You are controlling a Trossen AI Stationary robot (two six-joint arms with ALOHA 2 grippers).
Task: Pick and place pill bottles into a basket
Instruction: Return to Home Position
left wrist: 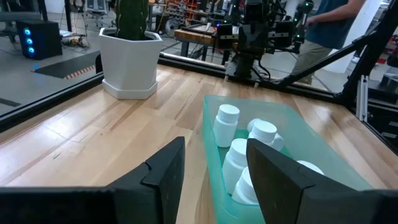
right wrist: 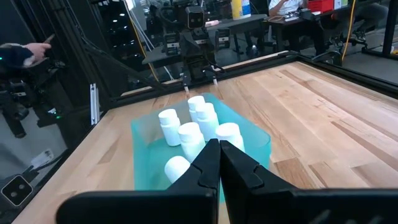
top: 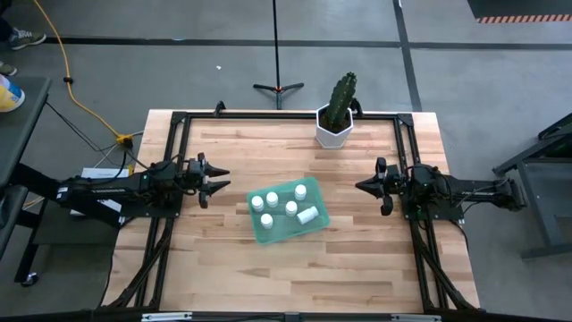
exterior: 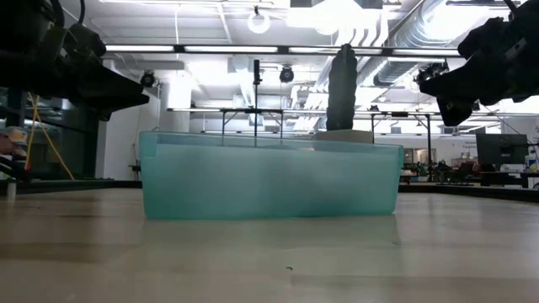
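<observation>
Now all six pill bottles (top: 291, 207) sit in the basket (top: 271, 237), ahead of the spread-apart left fingers (left wrist: 163, 174) and pinched-together right fingers (right wrist: 239, 169); none wait on the desk (top: 375, 259).

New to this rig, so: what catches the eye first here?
A teal-green basket sits in the middle of the table, holding white pill bottles, one lying on its side. A potted cactus stands at the far edge. The left gripper, open, and right gripper, shut, flank it, empty.

Six pill bottles (top: 256, 203) (top: 273, 199) (top: 300, 190) (top: 290, 207) (top: 266, 220) (top: 307, 215), one basket (top: 279, 233), one potted cactus (top: 336, 125) and two arms (top: 116, 190) (top: 456, 190).
</observation>
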